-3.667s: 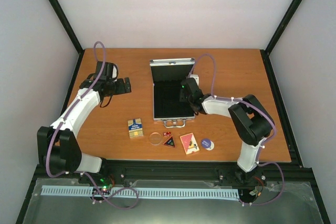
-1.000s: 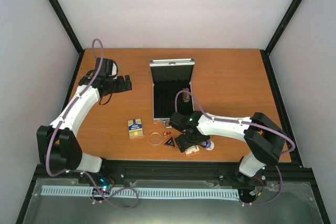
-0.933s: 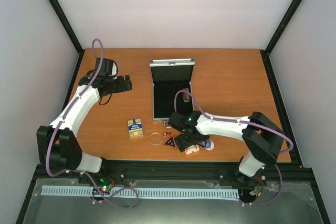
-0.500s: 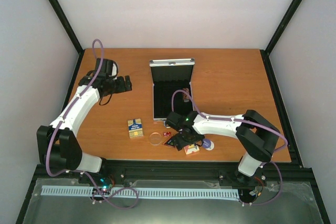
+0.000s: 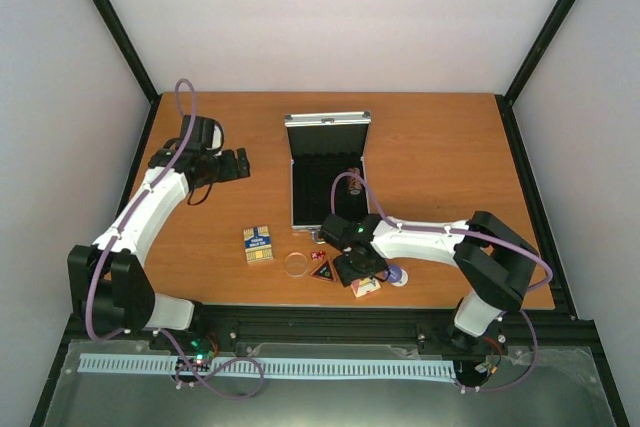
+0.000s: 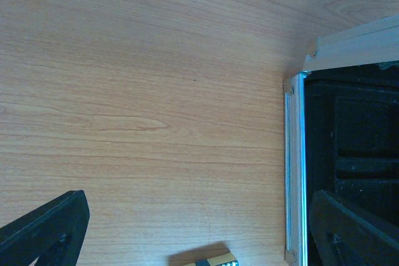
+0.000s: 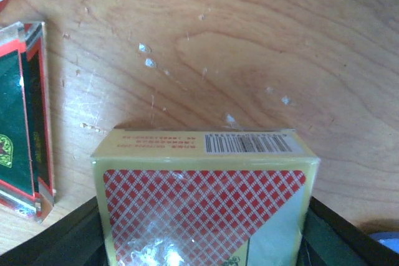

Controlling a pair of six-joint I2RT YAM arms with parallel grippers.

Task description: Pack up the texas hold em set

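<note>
The silver case (image 5: 328, 119) lies open at mid-table, its black lining up, with a small brown chip stack (image 5: 352, 173) at its right edge. My right gripper (image 5: 356, 269) is closed around the pink card deck (image 5: 366, 288) at the table's front. In the right wrist view the deck (image 7: 206, 204) fills the gap between the fingers (image 7: 75, 241). The black triangle (image 5: 322, 270) lies just left of it, and also shows in the right wrist view (image 7: 19, 141). Red dice (image 5: 318, 255), a clear disc (image 5: 296, 264) and a blue disc (image 5: 397, 274) lie nearby. The blue-yellow deck (image 5: 258, 243) lies further left. My left gripper (image 5: 236, 162) is open and empty left of the case.
The left wrist view shows the case's left rim (image 6: 295, 172), bare wood and the top of the blue-yellow deck (image 6: 209, 260). Black frame posts and white walls surround the table.
My right arm swung from the case down to the pink deck at the front, and the deck has slid slightly towards the front edge. The left arm has barely moved.
</note>
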